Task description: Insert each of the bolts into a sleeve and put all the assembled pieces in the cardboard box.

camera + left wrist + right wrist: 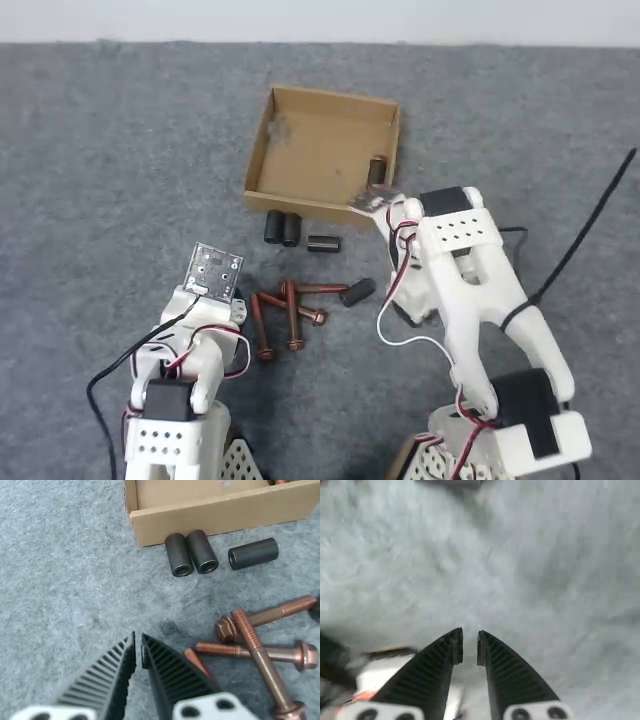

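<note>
- Left gripper (138, 643): jaws all but closed with nothing between them. It hangs over the grey carpet (120, 150) at lower left of the high view, just left of the bolts.
- Right gripper (469, 640): jaws narrowly apart and empty, above carpet. Its arm reaches towards the lower right corner of the cardboard box (320, 100).
- Cardboard box: upper centre of the high view, open side up. One dark sleeve (377, 170) lies against its right wall, long axis running top to bottom of the frame.
- Paired sleeves (281, 228): just below the box's near wall, side by side and touching, long axes roughly top to bottom.
- Third sleeve (323, 243): just right of the pair, long axis left to right.
- Fourth sleeve (357, 292): right of the bolts, tilted, its right end higher.
- Four copper bolts (292, 310): a crossed heap at centre. Two have their heads towards the bottom of the frame. One points left to right towards the fourth sleeve, and a short one slants with its head at lower right.
</note>
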